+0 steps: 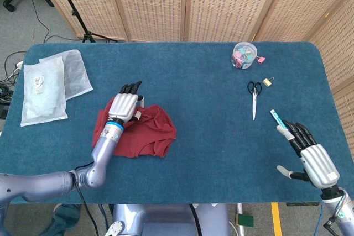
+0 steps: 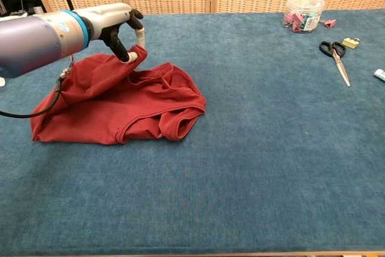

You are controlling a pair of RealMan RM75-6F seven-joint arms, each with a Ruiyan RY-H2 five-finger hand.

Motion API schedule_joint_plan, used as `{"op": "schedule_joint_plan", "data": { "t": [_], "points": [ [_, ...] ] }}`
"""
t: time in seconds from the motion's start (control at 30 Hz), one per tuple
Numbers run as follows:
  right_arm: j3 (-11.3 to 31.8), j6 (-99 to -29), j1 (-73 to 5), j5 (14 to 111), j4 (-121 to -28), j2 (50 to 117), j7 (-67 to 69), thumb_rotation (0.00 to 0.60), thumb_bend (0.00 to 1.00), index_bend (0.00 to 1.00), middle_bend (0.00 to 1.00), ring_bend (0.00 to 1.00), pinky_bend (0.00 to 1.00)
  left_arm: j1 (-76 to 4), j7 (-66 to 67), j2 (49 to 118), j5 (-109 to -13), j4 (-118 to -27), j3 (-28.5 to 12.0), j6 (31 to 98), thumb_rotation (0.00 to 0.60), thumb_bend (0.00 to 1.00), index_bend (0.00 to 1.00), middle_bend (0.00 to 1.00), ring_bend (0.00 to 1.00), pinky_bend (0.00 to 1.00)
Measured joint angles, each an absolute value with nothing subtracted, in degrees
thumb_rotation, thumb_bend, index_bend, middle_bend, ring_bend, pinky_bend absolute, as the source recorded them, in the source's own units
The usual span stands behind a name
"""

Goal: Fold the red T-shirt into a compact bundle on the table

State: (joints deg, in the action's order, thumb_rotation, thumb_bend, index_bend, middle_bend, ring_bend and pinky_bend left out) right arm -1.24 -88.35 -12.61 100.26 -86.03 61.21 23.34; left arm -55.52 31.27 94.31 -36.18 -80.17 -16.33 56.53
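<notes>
A round clear tub (image 1: 244, 55) stands near the far edge of the blue bench (image 1: 210, 136), right of the middle. It holds small clips in pink and other colours; a lid seems to be on it, but this is hard to tell. One pink clip (image 1: 261, 59) lies just beside the tub. Toward the right edge are black scissors (image 1: 254, 96), lying lengthwise from far to near, a small yellow binder clip near their handles, and a thin tube-like item (image 1: 276, 116) closer to the front. At the far left lie two flat clear plastic bags (image 1: 52, 84), overlapping; the nearer one has some pale folded thing and a label inside.

The red T-shirt (image 2: 120, 103) lies on the left half of the bench, already partly gathered. Its long axis runs left to right across the bench. The collar is toward the far side and the bunched folds are at its right end. The left robot hand (image 2: 123, 25) is above the shirt's far edge and pinches a raised part of the cloth between the thumb and the fingers, so the fabric hangs from it like a small tent.

The right robot hand (image 1: 307, 153) is at the front right corner, well apart from the shirt, released, with fingers spread and holding nothing.
</notes>
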Motion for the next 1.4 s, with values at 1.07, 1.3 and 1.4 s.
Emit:
{"op": "schedule_joint_plan", "data": {
  "t": [1.07,1.3,1.4],
  "points": [
    [-1.47,-89.03,-12.22,100.65,-85.82,60.82,24.29,0.6,0.19,0.0,0.0,0.0,0.0,-53.81,16.47,102.35,-50.08,-69.74,-16.44,53.91,0.6,0.02,0.0,0.0,0.0,0.0],
    [-1.58,-89.03,-12.2,100.91,-85.91,60.9,23.98,0.6,0.18,0.0,0.0,0.0,0.0,-51.0,12.65,96.42,-54.4,-73.73,-16.67,55.87,0.6,0.06,0.08,0.0,0.0,0.0],
    [-1.65,-88.85,-12.25,101.03,-86.02,60.97,23.52,0.6,0.19,0.0,0.0,0.0,0.0,-48.68,10.68,92.2,-56.24,-75.17,-16.26,56.82,0.6,0.1,0.18,0.0,0.0,0.0]
  ]
}}
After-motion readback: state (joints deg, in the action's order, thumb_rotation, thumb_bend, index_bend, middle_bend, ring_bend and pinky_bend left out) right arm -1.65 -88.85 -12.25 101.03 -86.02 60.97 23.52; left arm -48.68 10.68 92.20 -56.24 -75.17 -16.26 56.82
